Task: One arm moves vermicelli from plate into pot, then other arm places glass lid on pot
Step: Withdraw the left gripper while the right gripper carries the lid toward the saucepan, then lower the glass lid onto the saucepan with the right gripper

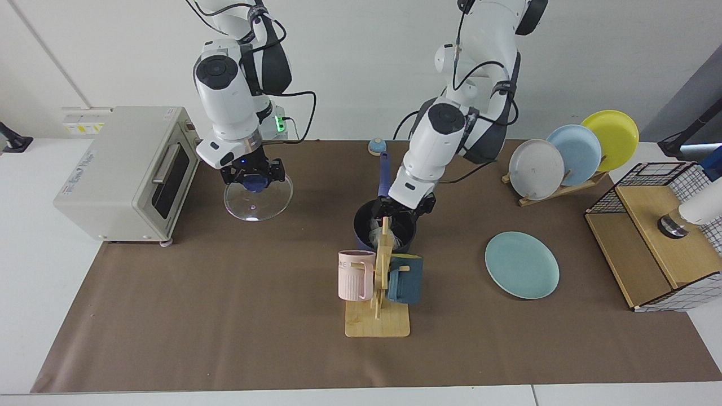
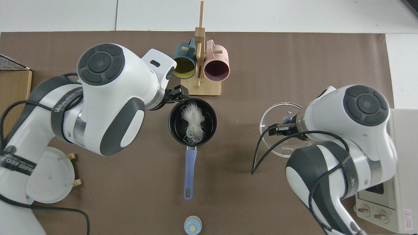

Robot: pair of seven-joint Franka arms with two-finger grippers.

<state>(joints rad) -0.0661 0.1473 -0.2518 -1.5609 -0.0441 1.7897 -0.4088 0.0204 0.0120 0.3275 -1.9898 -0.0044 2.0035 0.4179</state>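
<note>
Right hand (image 1: 252, 178) grips round clear glass lid's (image 1: 258, 197) blue knob

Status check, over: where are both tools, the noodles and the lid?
Left tool empty, above the pot rim. Vermicelli in the pot. Right tool shut on the glass lid knob, lid off the table. Mug rack beside the pot.
</note>
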